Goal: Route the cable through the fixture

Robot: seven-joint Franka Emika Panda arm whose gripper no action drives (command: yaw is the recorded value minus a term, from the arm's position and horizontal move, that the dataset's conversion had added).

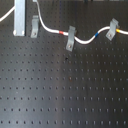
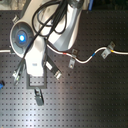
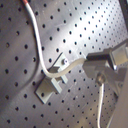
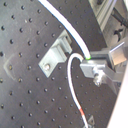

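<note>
Cable (image 1: 85,39) winds across the far part of the black perforated surface (image 1: 65,95) in the first exterior view, passing the middle clip (image 1: 70,38) and two others. In both wrist views the claw (image 4: 90,64) pinches the cable just beside a clip (image 4: 56,53).

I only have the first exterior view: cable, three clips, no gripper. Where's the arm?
Observer: In the second exterior view, the arm covers the second exterior view's left half, with the gripper below it.
Operator: Holding anything?
Observer: In the first wrist view, the cable runs into a finger. It looks pinched.
Operator: Near a clip?
Observer: Yes. The first wrist view shows the cable running past a clip beside the finger. I can't tell if it's seated.
</note>
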